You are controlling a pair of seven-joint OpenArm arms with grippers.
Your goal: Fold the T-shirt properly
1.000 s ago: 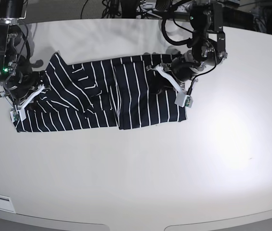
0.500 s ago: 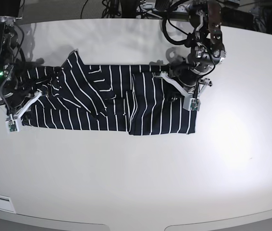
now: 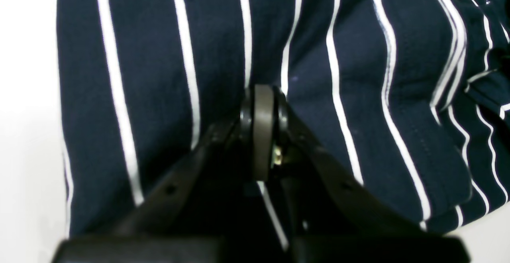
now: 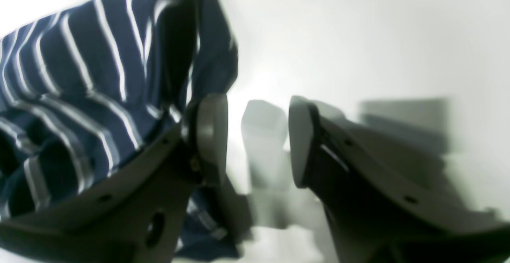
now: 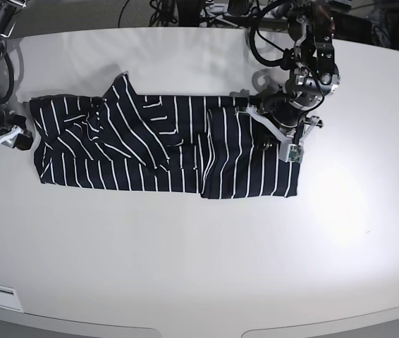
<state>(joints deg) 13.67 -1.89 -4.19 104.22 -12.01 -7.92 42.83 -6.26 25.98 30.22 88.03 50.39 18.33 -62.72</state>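
On a white table (image 5: pixel 185 267), the T-shirt (image 5: pixel 164 151) lies stretched crosswise between both arms. Left wrist: left gripper (image 3: pixel 261 95), closed, pinches its cloth. Right wrist: right gripper (image 4: pixel 255 139) gapes empty just beside the shirt's edge.

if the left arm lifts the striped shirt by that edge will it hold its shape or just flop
Probably flop: the T-shirt lies in soft wrinkles and overlapping layers on the table. Likely light, too. The left end effector looks shut on a thin pinch, so cloth beyond it should sag.
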